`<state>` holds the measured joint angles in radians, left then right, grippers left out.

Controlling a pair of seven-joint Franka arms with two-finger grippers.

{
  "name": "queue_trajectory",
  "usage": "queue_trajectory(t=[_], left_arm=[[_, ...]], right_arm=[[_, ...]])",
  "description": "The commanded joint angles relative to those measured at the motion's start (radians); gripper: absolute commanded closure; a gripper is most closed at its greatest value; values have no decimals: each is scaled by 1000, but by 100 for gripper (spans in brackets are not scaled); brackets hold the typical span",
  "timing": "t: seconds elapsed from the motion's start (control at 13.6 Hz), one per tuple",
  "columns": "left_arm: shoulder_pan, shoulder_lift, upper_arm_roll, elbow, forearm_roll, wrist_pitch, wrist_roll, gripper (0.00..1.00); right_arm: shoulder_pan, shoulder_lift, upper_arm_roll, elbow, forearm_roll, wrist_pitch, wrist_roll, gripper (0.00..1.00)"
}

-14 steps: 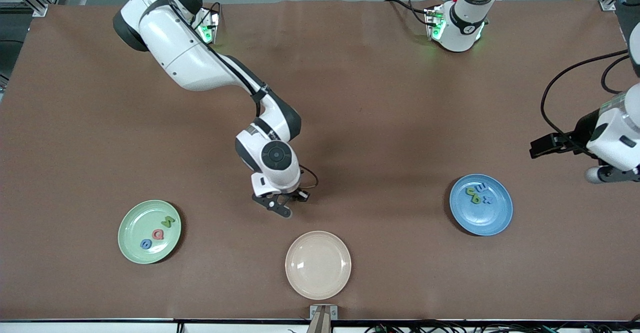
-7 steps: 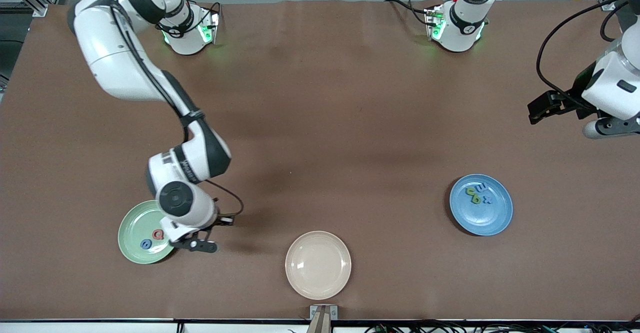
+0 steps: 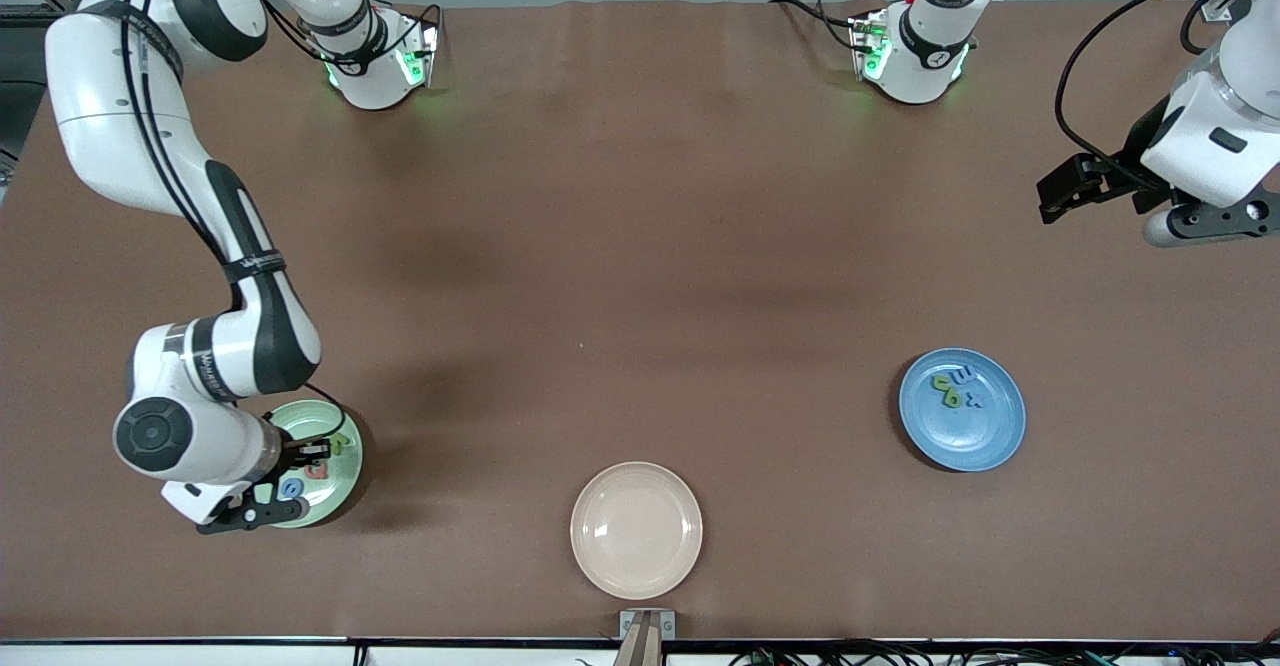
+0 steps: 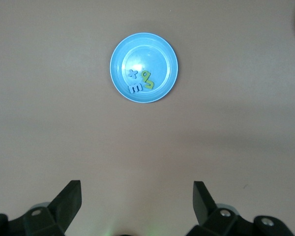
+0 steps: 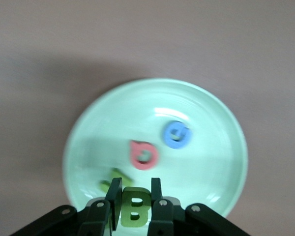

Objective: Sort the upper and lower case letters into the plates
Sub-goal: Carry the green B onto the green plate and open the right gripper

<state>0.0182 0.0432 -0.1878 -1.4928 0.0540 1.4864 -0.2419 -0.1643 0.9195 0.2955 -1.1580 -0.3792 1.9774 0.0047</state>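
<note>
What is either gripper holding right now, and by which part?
The right gripper, over the pale green plate, pinches a green letter B by its side edges. The left gripper is open, holding nothing.

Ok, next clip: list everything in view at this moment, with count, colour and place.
pale green plate: one, toward the right arm's end of the table.
letters in the green plate: a pink-red letter, a blue letter and a green letter.
green B: one, held over the green plate.
blue plate: one, toward the left arm's end.
small letters: a cluster, green and blue, in the blue plate.
cream plate: one, nearest the front camera.
right gripper: shut on the B.
left gripper: open, waiting high above the table.
</note>
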Motion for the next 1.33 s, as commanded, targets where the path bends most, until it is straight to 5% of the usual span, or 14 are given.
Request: queue_trajectory(t=[0.0,0.15,0.22,0.66,1.03,1.25], left_arm=[[-7,-38,27,-41,-22,6,-7,0],[-11,-49,47,-61,-61,8,-7,0],[-11,-55,54,-67,-66,12,-5,0],[-12,-85,51,-113,-62,46,0,0],[-12,-83,45,-109,-62,46,0,0],[-14,-83,45,-109,-62,46,0,0]], right_arm=[[-63,-28,19,-89,-27,12,-31,58],[-63,-28,21,-89,-37,14,-29,5],[-64,-30,24,-86,-37,12,-31,0],[-81,-114,88,-83,-23,6,-28,0],[-74,-298,99,-91,6,-67,-23,0],[38,-405,-16,-89,178,-163,-16,0]])
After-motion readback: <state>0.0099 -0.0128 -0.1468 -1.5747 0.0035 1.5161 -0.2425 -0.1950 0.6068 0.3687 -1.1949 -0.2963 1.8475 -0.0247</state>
